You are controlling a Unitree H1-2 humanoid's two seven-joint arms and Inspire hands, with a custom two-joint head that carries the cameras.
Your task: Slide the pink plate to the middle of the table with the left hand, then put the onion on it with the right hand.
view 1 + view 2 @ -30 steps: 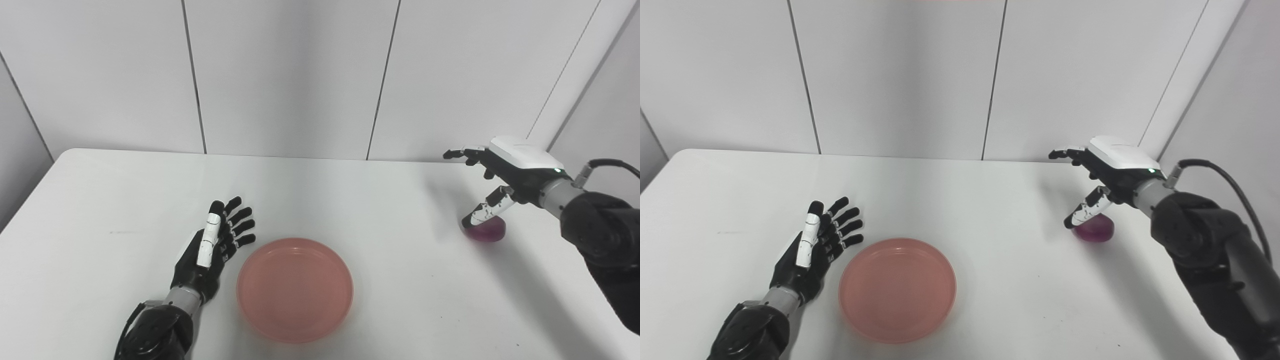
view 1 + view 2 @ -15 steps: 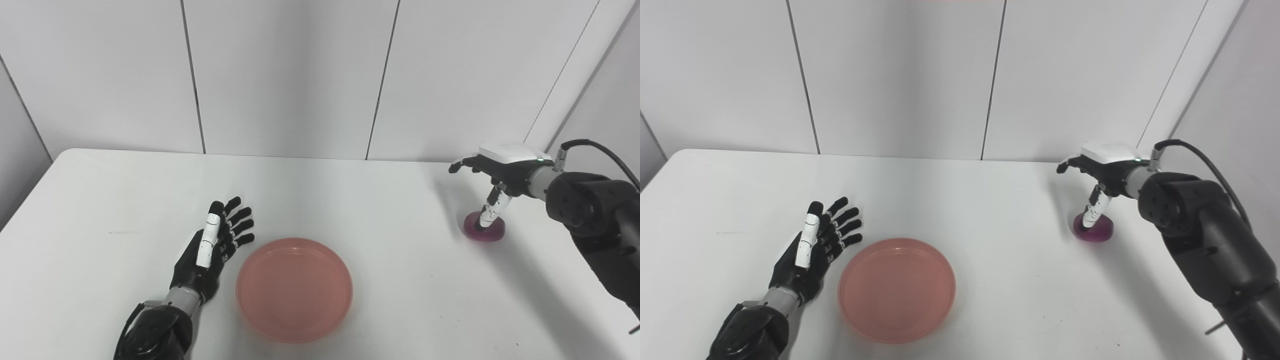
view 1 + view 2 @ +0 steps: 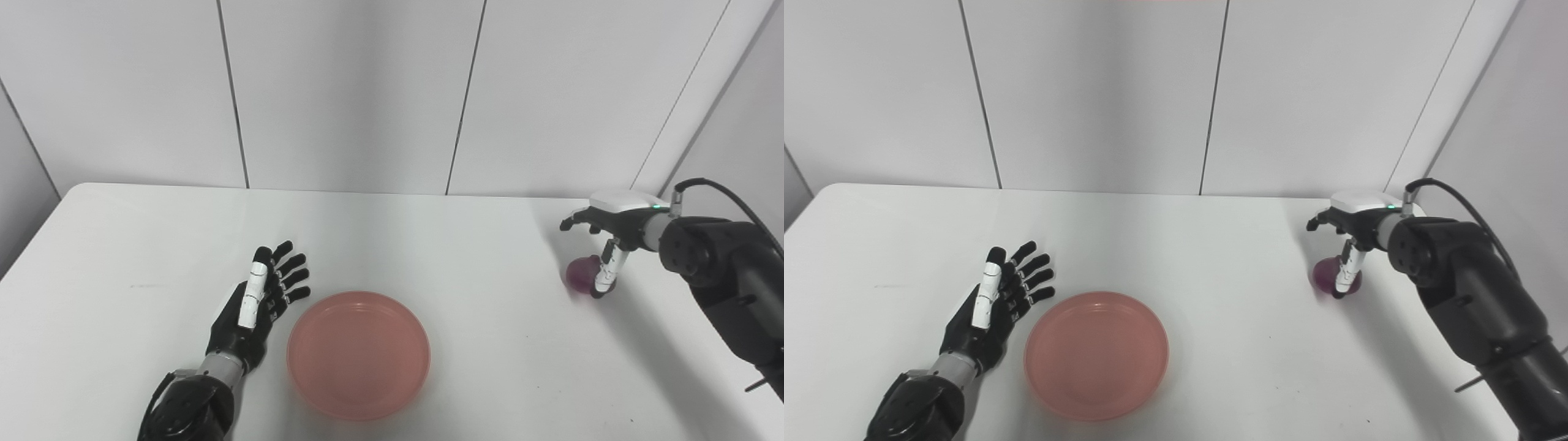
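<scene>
White table [image 3: 429, 233] carried the pink plate [image 3: 358, 354] near its front middle, with the left hand [image 3: 260, 300] lying just beside the plate's left rim, fingers spread and holding nothing. At the far right, the right hand [image 3: 603, 236] reached down over the purple onion [image 3: 580, 273], its thumb against the onion's right side and its fingers [image 3: 572, 220] splayed above; whether it gripped could not be told.

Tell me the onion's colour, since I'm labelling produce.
Purple-magenta: the small round onion under the right robot hand shows best in the left eye view.
</scene>
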